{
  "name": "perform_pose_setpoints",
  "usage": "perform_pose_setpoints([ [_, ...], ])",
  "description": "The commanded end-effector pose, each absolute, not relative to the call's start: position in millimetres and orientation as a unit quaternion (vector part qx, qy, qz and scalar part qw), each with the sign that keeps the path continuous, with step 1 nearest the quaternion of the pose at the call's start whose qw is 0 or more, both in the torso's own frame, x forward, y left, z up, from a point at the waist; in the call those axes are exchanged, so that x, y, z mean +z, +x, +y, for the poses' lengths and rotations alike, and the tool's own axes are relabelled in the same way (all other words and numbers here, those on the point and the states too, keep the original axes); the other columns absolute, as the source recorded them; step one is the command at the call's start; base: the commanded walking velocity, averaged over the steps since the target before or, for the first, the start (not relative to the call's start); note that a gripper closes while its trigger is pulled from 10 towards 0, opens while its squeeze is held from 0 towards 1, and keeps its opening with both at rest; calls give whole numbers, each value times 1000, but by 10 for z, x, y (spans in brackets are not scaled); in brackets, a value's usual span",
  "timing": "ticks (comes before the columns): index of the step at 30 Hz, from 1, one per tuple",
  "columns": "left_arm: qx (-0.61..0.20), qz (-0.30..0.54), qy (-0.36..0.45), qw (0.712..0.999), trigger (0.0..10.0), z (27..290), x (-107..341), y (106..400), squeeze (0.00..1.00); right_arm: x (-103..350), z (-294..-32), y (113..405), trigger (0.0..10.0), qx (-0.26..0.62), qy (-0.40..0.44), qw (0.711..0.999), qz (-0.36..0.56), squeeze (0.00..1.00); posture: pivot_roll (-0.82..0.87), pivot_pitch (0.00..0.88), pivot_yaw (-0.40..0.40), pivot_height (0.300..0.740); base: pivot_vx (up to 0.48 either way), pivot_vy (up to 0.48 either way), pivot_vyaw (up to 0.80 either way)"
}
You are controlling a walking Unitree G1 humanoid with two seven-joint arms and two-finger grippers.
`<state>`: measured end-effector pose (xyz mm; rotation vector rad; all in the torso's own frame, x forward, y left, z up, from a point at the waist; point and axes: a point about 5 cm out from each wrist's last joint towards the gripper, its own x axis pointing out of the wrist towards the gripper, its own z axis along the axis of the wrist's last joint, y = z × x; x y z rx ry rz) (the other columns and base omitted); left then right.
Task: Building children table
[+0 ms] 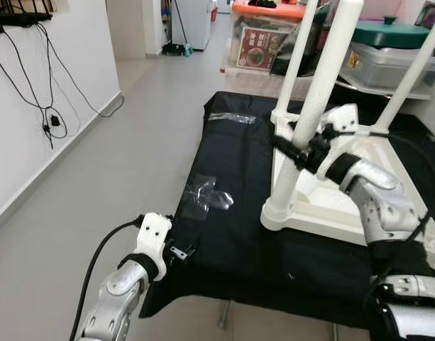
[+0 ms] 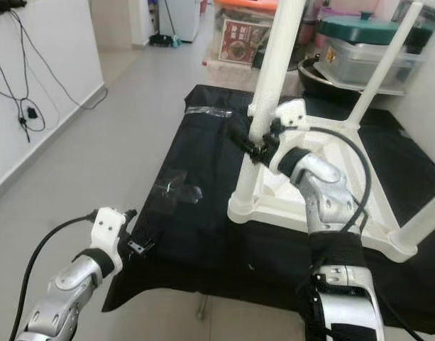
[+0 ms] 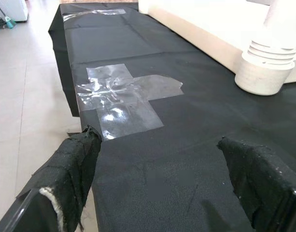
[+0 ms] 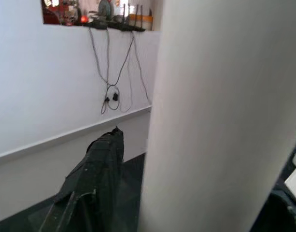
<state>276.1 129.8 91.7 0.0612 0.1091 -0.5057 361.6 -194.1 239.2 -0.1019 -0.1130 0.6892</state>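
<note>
Four legs stand up from the upturned table point(image 1: 331, 206); right gripper point(image 1: 302, 150) is open around the near leg point(image 1: 313, 114). Next: twist tight. Left gripper point(image 1: 180, 250) spread, idle.

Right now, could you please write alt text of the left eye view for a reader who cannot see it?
The right gripper is open around a white leg of an upside-down children's table lying on a black cloth. The left gripper hovers open at the cloth's near left edge, close to a patch of clear tape.
</note>
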Motion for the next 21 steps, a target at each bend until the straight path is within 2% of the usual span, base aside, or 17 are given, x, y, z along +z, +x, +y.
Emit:
perform_pose_setpoints([
  [1,-251,60,29,966,10000,1292,890,2759,0,2290,-1603,3648,0,413,-41,909,-43,0,50,0,-120,740,0,0,0],
  [2,-251,60,29,966,10000,1292,890,2759,0,2290,-1603,3648,0,413,-41,909,-43,0,50,0,-120,740,0,0,0],
  [3,-247,60,30,967,10000,1306,893,2751,0,2238,-1520,3749,0,367,-38,929,-32,0,57,0,-126,740,0,0,0],
  [4,-247,60,30,967,10000,1306,893,2751,0,2238,-1520,3749,0,367,-38,929,-32,0,57,0,-126,740,0,0,0],
  [5,-244,60,31,967,10000,1325,891,2740,0,2153,-1511,3891,0,262,-45,964,2,0,57,0,-126,740,0,0,0],
  [6,-244,60,31,967,10000,1325,891,2740,0,2153,-1511,3891,0,262,-45,964,2,0,57,0,-126,740,0,0,0],
  [7,-242,61,31,968,10000,1343,886,2723,0,2054,-1617,3975,0,110,-47,992,38,0,55,0,-126,740,0,0,0],
  [8,-242,61,31,968,10000,1343,886,2723,0,2054,-1617,3975,0,110,-47,992,38,0,55,0,-126,740,0,0,0],
  [9,-240,62,30,968,10000,1353,881,2711,0,1984,-1745,3991,0,-8,-44,997,63,0,55,0,-126,740,0,0,0],
  [10,-240,63,29,968,10000,1353,874,2699,0,1906,-1837,3884,0,-109,-27,991,68,0,49,0,-125,740,0,0,0],
  [11,-240,63,29,968,10000,1353,874,2699,0,1906,-1837,3884,0,-109,-27,991,68,0,49,0,-125,740,0,0,0],
  [12,-240,64,28,968,10000,1345,871,2695,0,1848,-1802,3719,0,-145,-12,987,62,0,52,0,-126,740,0,0,0],
  [13,-241,63,25,968,10000,1336,882,2696,0,1804,-1680,3515,10000,-148,2,987,56,0,50,0,-117,740,0,0,0],
  [15,-243,63,22,968,10000,1327,892,2692,0,1810,-1470,3250,10000,-116,11,993,36,0,47,0,-114,740,0,0,0],
  [17,-246,64,22,967,10000,1325,887,2686,0,1840,-1401,3169,10000,-102,18,994,25,0,35,0,-103,740,0,0,0],
  [19,-250,68,24,965,10000,1324,868,2678,0,1879,-1289,3109,10000,-53,26,998,18,0,26,0,-97,740,0,0,0],
  [21,-253,69,25,965,10000,1321,864,2686,0,2007,-1285,3127,10000,1,35,999,-26,0,12,0,-89,740,0,0,0],
])
